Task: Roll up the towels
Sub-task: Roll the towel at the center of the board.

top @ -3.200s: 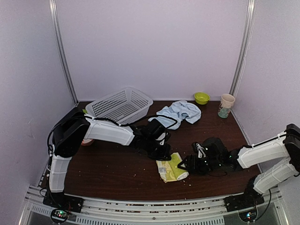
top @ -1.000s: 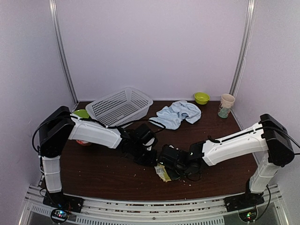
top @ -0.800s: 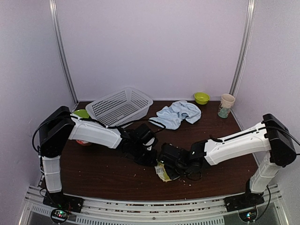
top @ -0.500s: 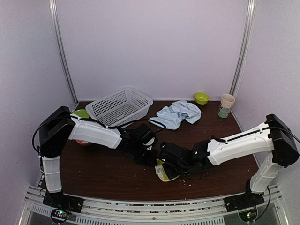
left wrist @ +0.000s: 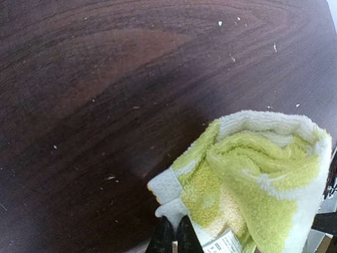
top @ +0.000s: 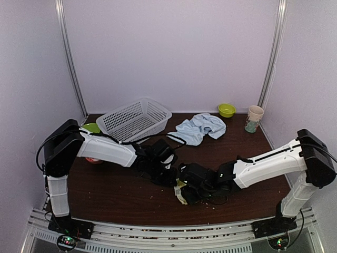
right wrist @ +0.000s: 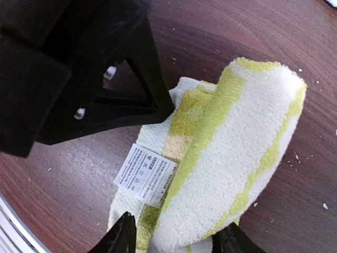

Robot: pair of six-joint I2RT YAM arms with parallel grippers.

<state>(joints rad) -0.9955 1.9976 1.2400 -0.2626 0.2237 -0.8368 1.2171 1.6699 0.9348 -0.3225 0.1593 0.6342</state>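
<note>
Jaws of the right gripper (right wrist: 176, 241) sit either side of the lime-green towel (right wrist: 231, 142), pressed onto its near end. The fingers of the left gripper (left wrist: 174, 238) are drawn almost together, nipping the towel's white corner hem. The towel is a loose, fat roll of lime and yellow bands on white terry with its white care label (right wrist: 145, 174) up, lying on the dark wood table (left wrist: 95, 105) front-centre between the arms; the pale blue towel (top: 200, 127) lies crumpled well behind, near the white mesh basket (top: 134, 118).
</note>
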